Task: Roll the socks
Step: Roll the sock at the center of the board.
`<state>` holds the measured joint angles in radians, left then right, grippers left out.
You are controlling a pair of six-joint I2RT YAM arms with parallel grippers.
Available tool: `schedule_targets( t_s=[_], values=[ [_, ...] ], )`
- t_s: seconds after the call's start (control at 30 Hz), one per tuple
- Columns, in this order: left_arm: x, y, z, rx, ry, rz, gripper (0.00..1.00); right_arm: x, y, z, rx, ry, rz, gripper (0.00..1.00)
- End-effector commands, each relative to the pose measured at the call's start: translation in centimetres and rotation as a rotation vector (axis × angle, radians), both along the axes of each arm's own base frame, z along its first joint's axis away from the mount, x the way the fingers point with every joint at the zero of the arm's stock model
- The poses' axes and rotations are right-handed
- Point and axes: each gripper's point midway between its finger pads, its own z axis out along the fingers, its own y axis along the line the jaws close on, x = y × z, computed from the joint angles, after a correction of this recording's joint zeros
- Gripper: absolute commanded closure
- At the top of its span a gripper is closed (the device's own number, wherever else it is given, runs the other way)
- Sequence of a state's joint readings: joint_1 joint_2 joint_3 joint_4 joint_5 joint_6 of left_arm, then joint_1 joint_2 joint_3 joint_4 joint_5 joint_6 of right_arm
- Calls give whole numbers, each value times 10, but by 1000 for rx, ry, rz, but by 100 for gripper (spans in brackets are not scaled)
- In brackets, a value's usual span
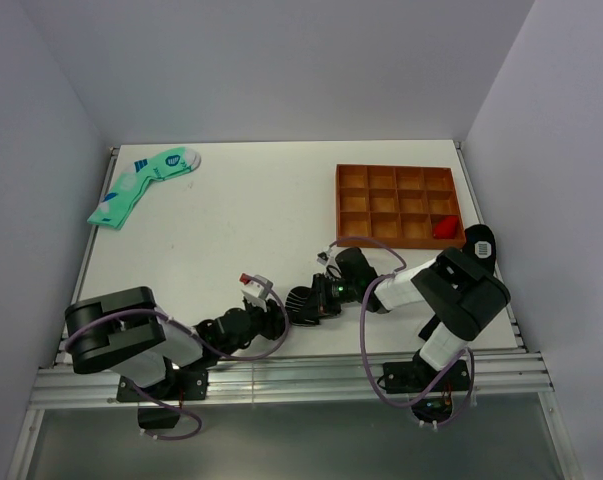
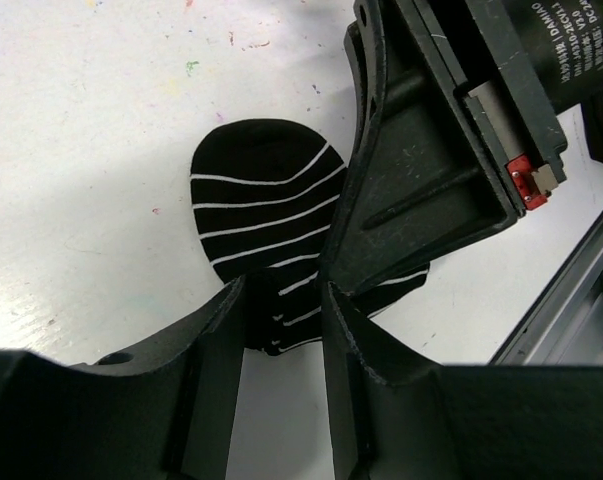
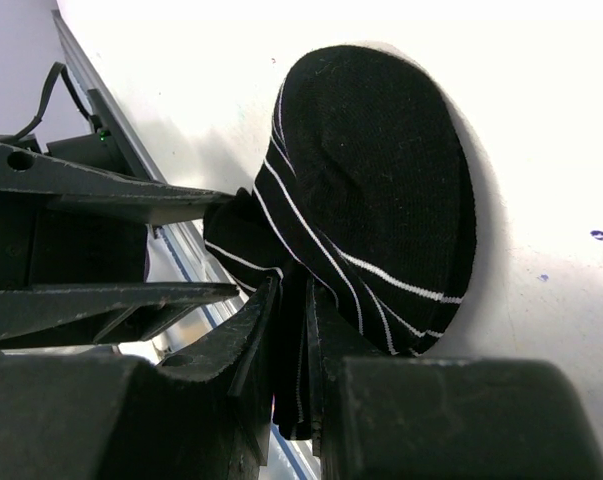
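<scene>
The black socks with thin white stripes (image 1: 302, 305) lie bunched on the white table near its front edge, between my two grippers. In the left wrist view the socks (image 2: 261, 200) spread away from my left gripper (image 2: 284, 290), whose fingertips press a bunched end of them. My right gripper (image 3: 293, 295) is shut on a fold of the socks (image 3: 381, 180), which bulge into a rounded lump beyond its tips. In the top view the left gripper (image 1: 279, 318) and the right gripper (image 1: 317, 298) meet at the socks. The right gripper's body (image 2: 421, 170) fills the upper right of the left wrist view.
A pair of mint-green socks with blue marks (image 1: 141, 185) lies at the far left. An orange compartment tray (image 1: 398, 205) stands at the back right with a red piece (image 1: 444, 228) in one corner cell. The metal rail (image 1: 291, 375) runs along the front edge, close to the grippers.
</scene>
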<state>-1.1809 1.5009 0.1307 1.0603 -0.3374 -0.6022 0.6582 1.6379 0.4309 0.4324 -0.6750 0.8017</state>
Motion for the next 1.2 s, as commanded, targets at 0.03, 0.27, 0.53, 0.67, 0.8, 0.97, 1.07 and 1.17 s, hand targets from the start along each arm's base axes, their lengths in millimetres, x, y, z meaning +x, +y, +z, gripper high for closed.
schedule_targets(
  t_s=[0.03, 0.27, 0.53, 0.67, 0.8, 0.97, 1.07, 1.17],
  values=[
    [5, -10, 13, -49, -30, -13, 60, -35, -59, -63, -314, 127, -39, 99],
    [12, -14, 2, -7, 0, 4, 74, -34, -59, -61, -310, 114, -42, 98],
    [9, -16, -23, 140, 99, -3, 100, -25, -62, -58, -342, 57, -64, 84],
    [13, -18, -38, 247, 154, 26, 100, -18, -63, -53, -356, 9, -82, 70],
    [13, -10, -51, 330, 199, 60, 100, -8, -64, -40, -344, -69, -119, 57],
    [12, 1, -62, 438, 248, 94, 100, 4, -67, -29, -356, -131, -166, 55],
    [11, 9, -66, 486, 272, 120, 100, 11, -72, -23, -366, -166, -216, 55],
    [13, 13, -69, 512, 287, 151, 100, 18, -78, -18, -376, -198, -267, 55]
  ],
)
